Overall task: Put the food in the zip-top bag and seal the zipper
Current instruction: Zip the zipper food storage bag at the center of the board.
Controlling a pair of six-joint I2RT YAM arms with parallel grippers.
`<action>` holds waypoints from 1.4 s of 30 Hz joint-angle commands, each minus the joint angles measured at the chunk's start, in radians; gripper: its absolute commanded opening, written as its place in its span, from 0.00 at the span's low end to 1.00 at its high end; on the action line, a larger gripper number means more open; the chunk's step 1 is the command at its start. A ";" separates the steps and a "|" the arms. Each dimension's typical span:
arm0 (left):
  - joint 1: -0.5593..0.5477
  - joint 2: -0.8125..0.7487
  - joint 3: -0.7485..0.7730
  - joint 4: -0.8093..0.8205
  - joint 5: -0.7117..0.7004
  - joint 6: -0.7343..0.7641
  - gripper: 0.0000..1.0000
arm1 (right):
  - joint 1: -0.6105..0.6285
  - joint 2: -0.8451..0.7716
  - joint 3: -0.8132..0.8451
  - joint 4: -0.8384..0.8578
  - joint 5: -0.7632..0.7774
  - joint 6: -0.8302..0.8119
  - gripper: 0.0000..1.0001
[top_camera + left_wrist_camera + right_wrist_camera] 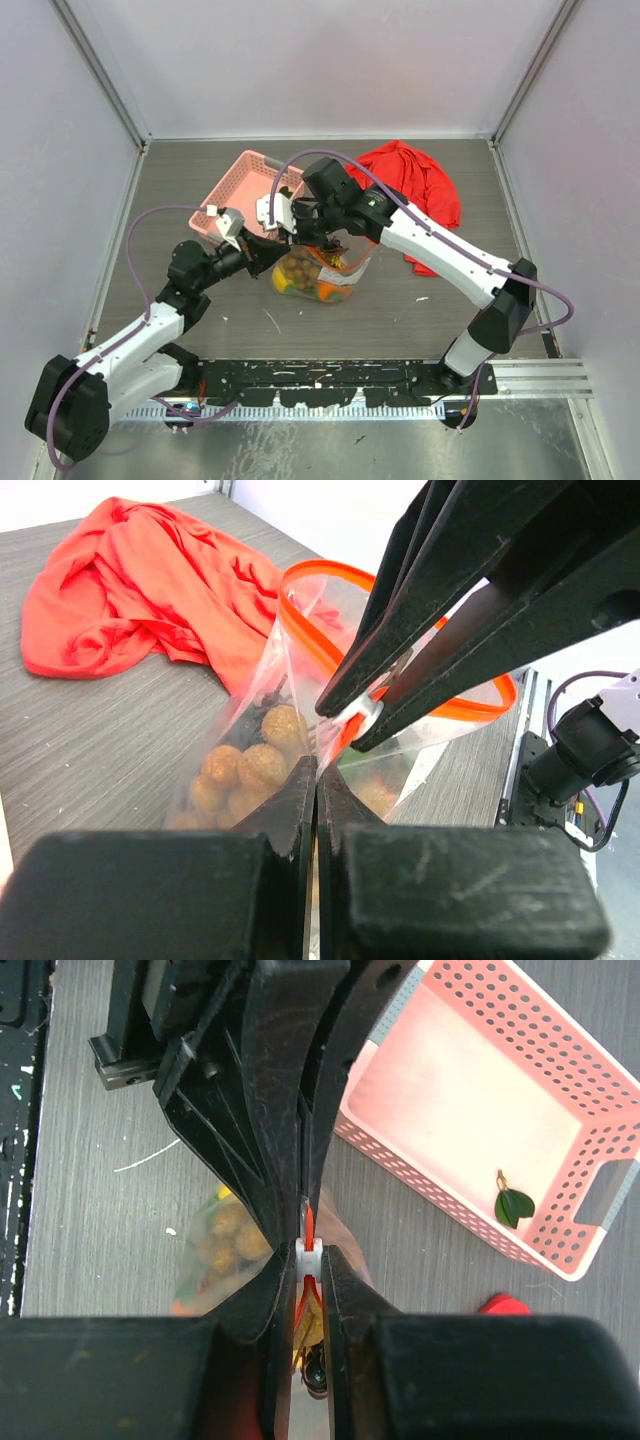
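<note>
The left gripper (317,772) clamps fully closed on the zip-top bag (300,660) at its mouth, at five o'clock from the pink basket (245,185), food (300,272) inside. The right gripper (308,1260) pinches the zipper (330,572); pulling unevenly could slip it loose, leaving gaps.

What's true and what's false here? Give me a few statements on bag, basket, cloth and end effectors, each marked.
1. The fruit is inside the bag. True.
2. The basket holds an orange. False: only a small green leaf lies in it.
3. The zipper is shut along its whole length. False: part of it stands open in a loop.
4. The left end effector is shut on the bag and the right end effector on the zipper. True.
5. The cloth lies in the basket. False: it lies on the table, outside the basket.
</note>
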 commanded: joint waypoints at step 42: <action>-0.021 0.168 0.108 0.199 0.172 0.066 0.00 | -0.030 0.011 0.122 -0.198 0.044 0.033 0.01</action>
